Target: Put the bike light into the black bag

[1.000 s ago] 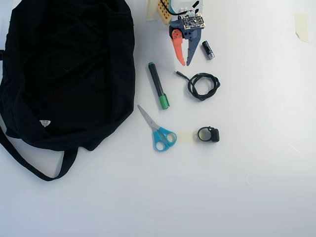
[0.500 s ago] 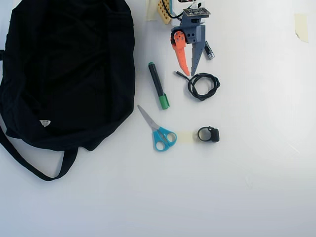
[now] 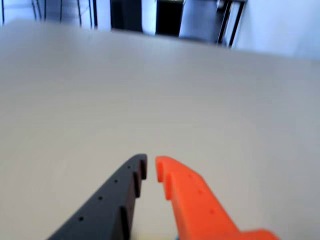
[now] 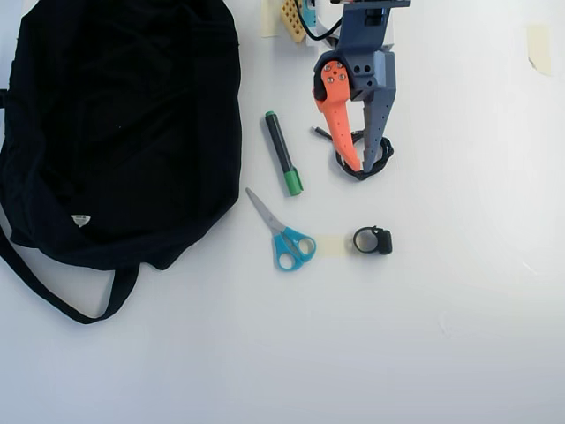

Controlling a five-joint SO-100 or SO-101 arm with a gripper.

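In the overhead view the bike light, a tiny black block with a ring loop, lies on the white table right of centre. The black bag fills the upper left, its strap trailing toward the bottom left. My gripper points down the picture over the coiled black cable, well above the bike light and apart from it. Its orange and grey fingers stand almost together with nothing between them. The wrist view shows only the gripper above bare table; bike light and bag are out of that view.
Between bag and gripper lie a green-capped marker and blue-handled scissors. A pale tape patch sits just left of the bike light. Another tape piece is at the top right. Dark furniture legs stand beyond the table's far edge.
The arm has reached down the overhead picture from the top edge, so the gripper now hangs over the coiled cable, closer to the bike light. No object has moved.
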